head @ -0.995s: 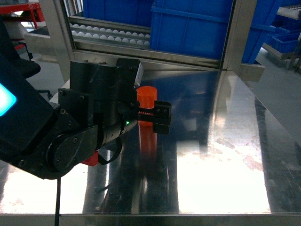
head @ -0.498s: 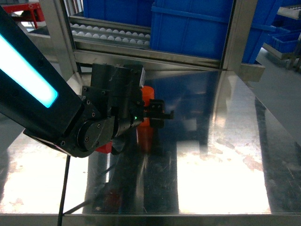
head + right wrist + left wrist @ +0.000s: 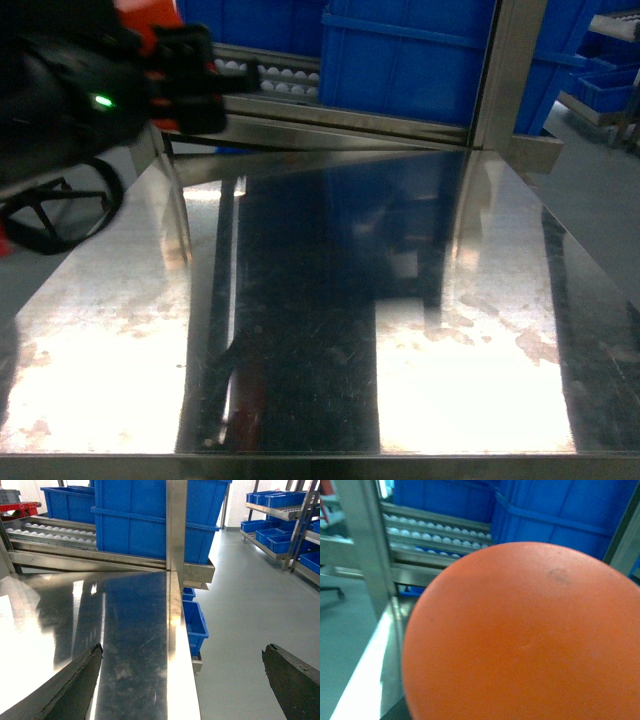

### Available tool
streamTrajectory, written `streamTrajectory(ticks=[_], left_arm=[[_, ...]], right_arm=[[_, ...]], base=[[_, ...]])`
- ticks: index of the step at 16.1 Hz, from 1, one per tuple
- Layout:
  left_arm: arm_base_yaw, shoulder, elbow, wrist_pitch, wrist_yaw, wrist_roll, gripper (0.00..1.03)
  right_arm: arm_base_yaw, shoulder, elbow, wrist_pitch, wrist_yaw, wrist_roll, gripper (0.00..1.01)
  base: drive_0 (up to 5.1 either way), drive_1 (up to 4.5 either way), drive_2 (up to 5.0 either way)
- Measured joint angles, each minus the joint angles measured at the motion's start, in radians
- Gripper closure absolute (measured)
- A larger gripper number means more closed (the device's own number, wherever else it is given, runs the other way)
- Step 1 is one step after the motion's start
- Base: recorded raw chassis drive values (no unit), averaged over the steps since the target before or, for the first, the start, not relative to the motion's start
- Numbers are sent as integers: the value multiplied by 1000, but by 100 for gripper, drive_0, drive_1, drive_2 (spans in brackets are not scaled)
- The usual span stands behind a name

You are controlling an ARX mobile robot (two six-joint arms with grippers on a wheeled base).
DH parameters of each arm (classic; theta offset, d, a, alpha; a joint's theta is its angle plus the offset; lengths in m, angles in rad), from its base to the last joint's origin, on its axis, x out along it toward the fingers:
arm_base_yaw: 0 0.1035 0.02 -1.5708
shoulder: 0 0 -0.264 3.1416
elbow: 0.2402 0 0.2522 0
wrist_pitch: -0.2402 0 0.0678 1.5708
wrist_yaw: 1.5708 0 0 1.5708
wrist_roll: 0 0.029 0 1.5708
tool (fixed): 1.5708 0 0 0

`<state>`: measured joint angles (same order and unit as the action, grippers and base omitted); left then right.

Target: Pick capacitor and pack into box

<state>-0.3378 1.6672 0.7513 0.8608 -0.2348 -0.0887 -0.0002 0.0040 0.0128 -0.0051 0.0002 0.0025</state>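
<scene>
Up top-left, left gripper (image 3: 190,75) grips orange capacitor (image 3: 525,635) — right gripper (image 3: 182,680) spread wide.

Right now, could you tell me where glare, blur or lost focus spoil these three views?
Head view: bright glare patches on the shiny steel table; the left gripper at top left is motion-blurred. Left wrist view: the orange round-ended capacitor fills the frame, soft and out of focus. Right wrist view: sharp, with strong white glare on the table at left.

- You have the bench (image 3: 400,330) in front; the bins (image 3: 400,55) sit behind it on the roller rack (image 3: 260,80).
- Left claw (image 3: 185,75) holds the capacitor (image 3: 525,635) above the bench's far-left corner.
</scene>
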Motion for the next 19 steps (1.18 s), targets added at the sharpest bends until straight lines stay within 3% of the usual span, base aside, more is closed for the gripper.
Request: streamTrajectory(ticks=[2, 6, 9, 11, 13, 14, 15, 16, 19], left_arm=[[14, -280, -209, -28, -93, 19, 58], [-10, -538, -352, -121, -172, 41, 58], [-99, -874, -460, -306, -314, 74, 58], [-216, -1147, -479, -503, -450, 75, 58], [-220, -1201, -478, -511, -470, 69, 58], [-219, -1189, -480, -529, -463, 67, 58], [-170, -1224, -470, -666, -339, 73, 58], [-109, -1265, -494, -725, -242, 76, 58], [32, -1364, -567, -739, -80, 76, 58]], right_arm=[[0, 0, 0, 0, 0, 0, 3], [0, 0, 0, 0, 0, 0, 3], [0, 0, 0, 0, 0, 0, 3], [0, 0, 0, 0, 0, 0, 3], [0, 0, 0, 0, 0, 0, 3], [0, 0, 0, 0, 0, 0, 3], [0, 0, 0, -1, 0, 0, 3], [0, 0, 0, -1, 0, 0, 3], [0, 0, 0, 0, 0, 0, 3]], base=[[0, 0, 0], [0, 0, 0], [0, 0, 0], [0, 0, 0], [0, 0, 0], [0, 0, 0], [0, 0, 0], [0, 0, 0], [0, 0, 0]])
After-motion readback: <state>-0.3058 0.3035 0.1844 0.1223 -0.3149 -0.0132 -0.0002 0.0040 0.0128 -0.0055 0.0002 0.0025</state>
